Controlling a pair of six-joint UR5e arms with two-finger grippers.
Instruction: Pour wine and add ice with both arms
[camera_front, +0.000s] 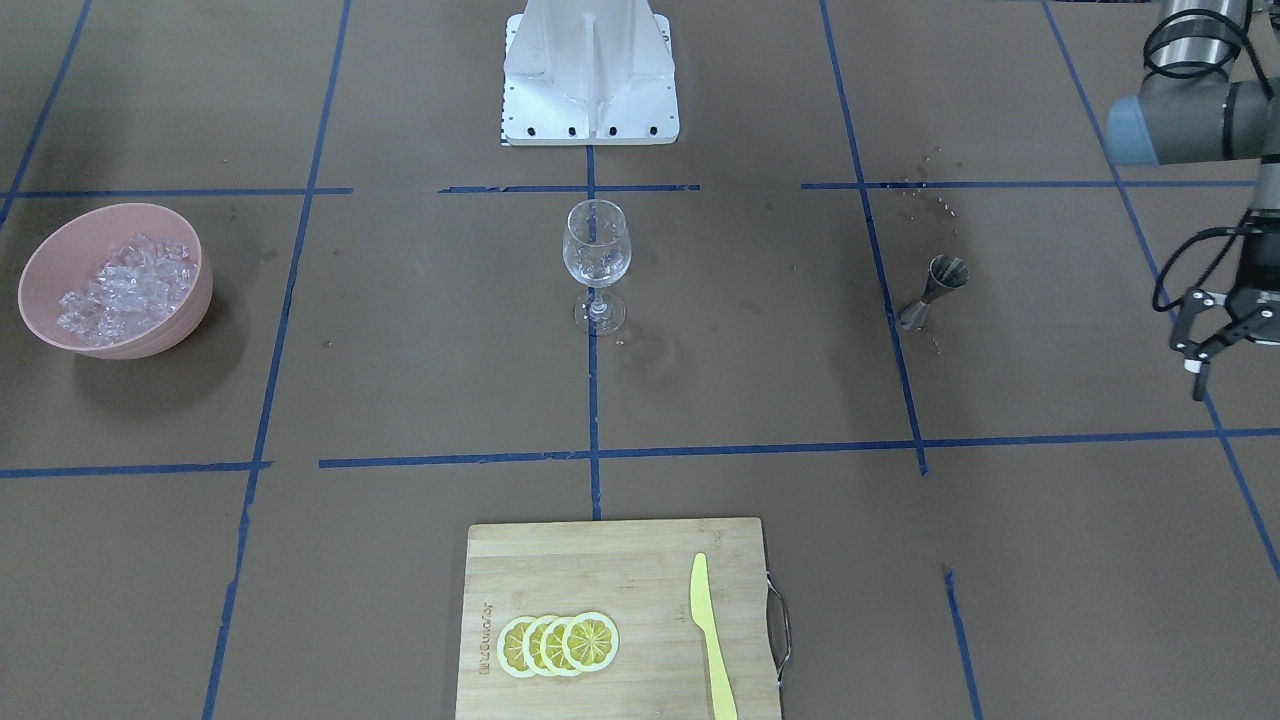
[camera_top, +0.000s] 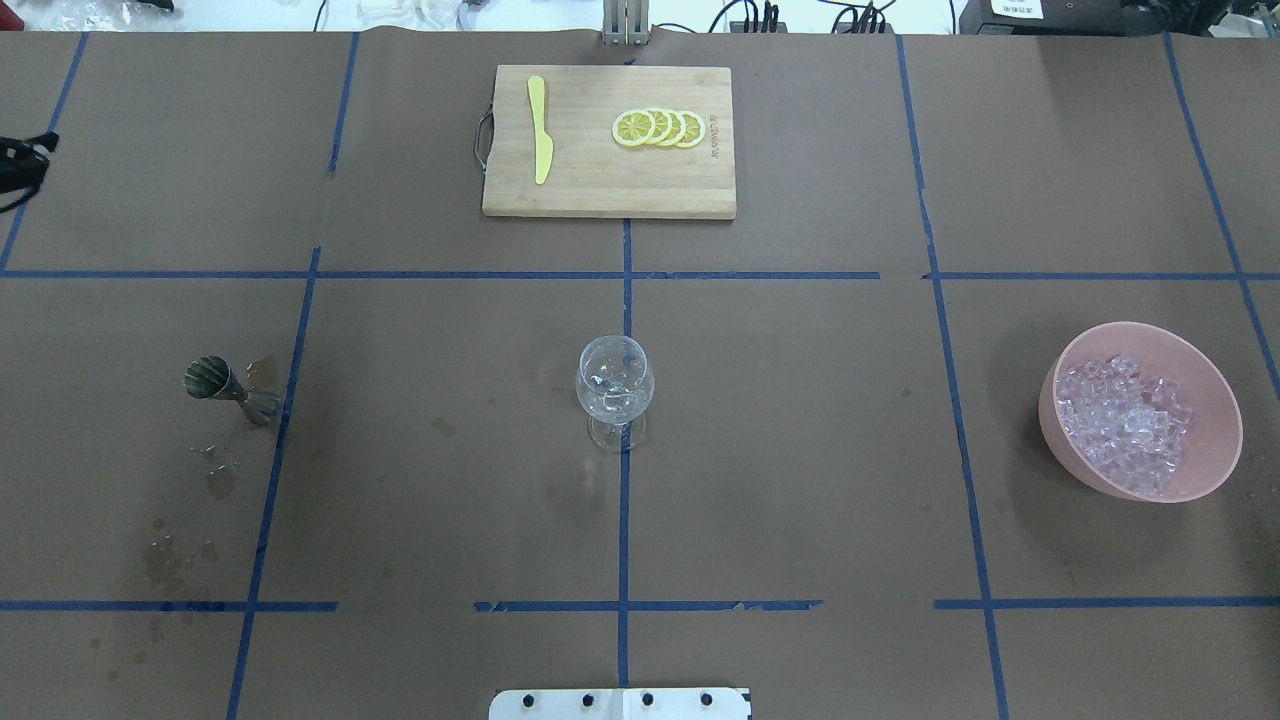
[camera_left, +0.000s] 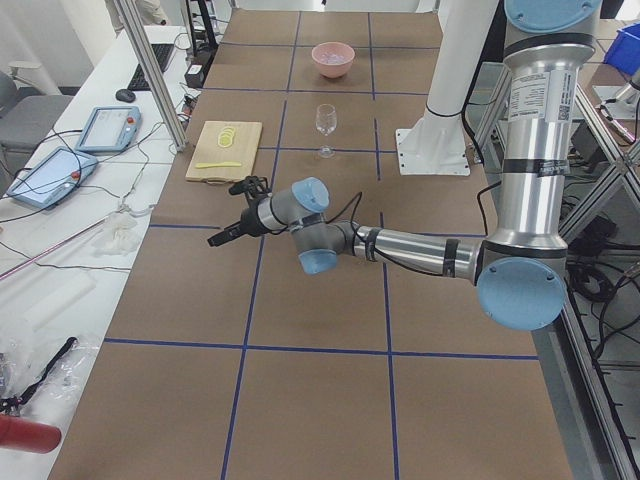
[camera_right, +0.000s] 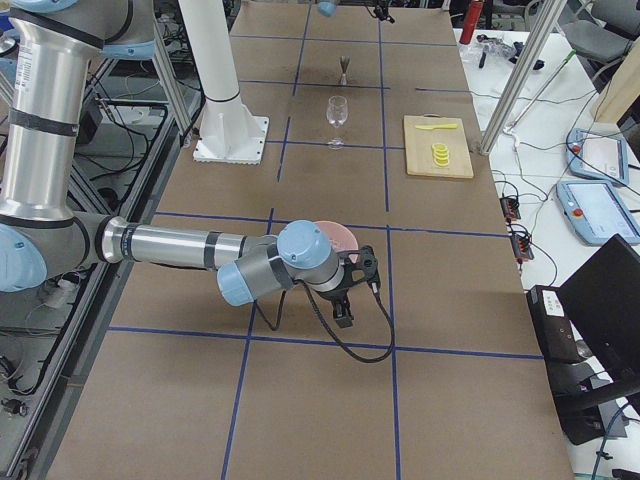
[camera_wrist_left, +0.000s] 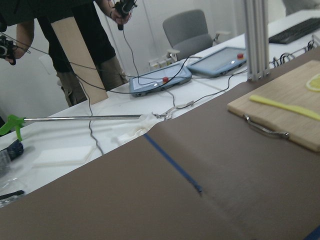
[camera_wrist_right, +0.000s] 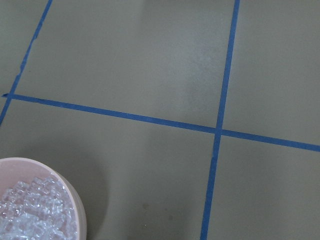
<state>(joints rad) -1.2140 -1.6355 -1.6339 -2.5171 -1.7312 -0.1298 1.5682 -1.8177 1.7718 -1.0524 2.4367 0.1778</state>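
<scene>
Ice (camera_front: 125, 290): clear, whitish chunks heaped in a pink bowl (camera_front: 40, 300). Left claw (camera_front: 1212, 352) hangs spread and empty above the surface (camera_front: 420, 330). Right claw (camera_right: 345, 305) hangs near the bowl.

The light is bright and even, and it comes from above. Shadows are soft: in the front-facing view the pink bowl (camera_front: 190, 310) throws a wide, dim shadow below it and to its right. The ice (camera_front: 125, 290) and the wine glass (camera_front: 596, 250) carry small white glints. The top edge of the overhead view is burnt out to white. The left wrist view is slightly soft, its white bench (camera_wrist_left: 65, 135) very bright. The right wrist view looks grey-green.
</scene>
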